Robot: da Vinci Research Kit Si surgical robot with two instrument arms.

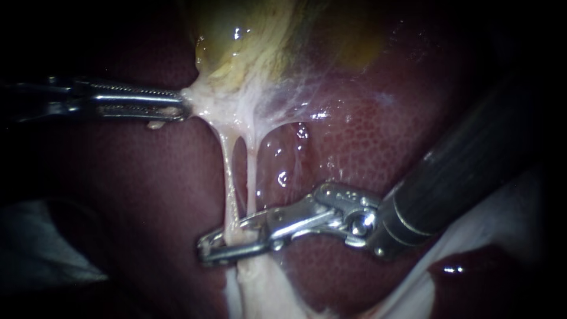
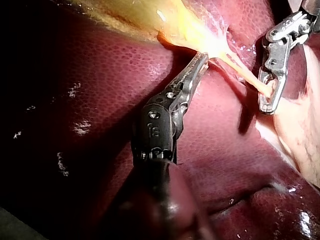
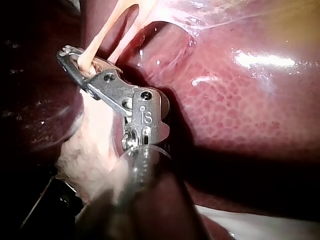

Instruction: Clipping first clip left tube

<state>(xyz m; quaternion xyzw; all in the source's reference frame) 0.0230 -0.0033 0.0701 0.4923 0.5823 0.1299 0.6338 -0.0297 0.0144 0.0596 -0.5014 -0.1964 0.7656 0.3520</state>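
left instrument (image 1: 180, 108): its shaft entered the endoscope view from 9 o'clock and lay almost level, with the toothed tip ending toward 10 o'clock of centre.
left jaws: clenched on the pale tissue (image 1: 198, 100) at the lower end of the gallbladder (image 1: 254, 41); the tissue was stretched to a point where they held it.
right instrument (image 1: 227, 242): its dark shaft entered from 3 o'clock and sloped down toward 7 o'clock, with the metal tip just below centre.
right jaws: closed around the left tube (image 1: 227, 171), one jaw on each side and both touching it, the tips nearly meeting beyond it; the right wrist view showed the tube (image 3: 102, 30) running in between the jaws.
left tube: a thin pale strand running from the pale tissue at 11 o'clock down to the right instrument's jaws at 7 o'clock, taut and clear of the liver (image 1: 366, 136).
right tube (image 1: 251, 171): just beside the left tube on its 3 o'clock side, running almost parallel to it down to the upper jaw; how it met the jaw could not be made out.
gallbladder: yellowish, at 12 o'clock, lying on the dark red liver.
whitish tissue (image 1: 263, 289): a wider band at 6 o'clock, below the right jaws.
left wrist view: the left instrument (image 2: 200, 62) gripped the tissue, and the right instrument (image 2: 267, 95) lay ahead of it and to one side, on the tube.
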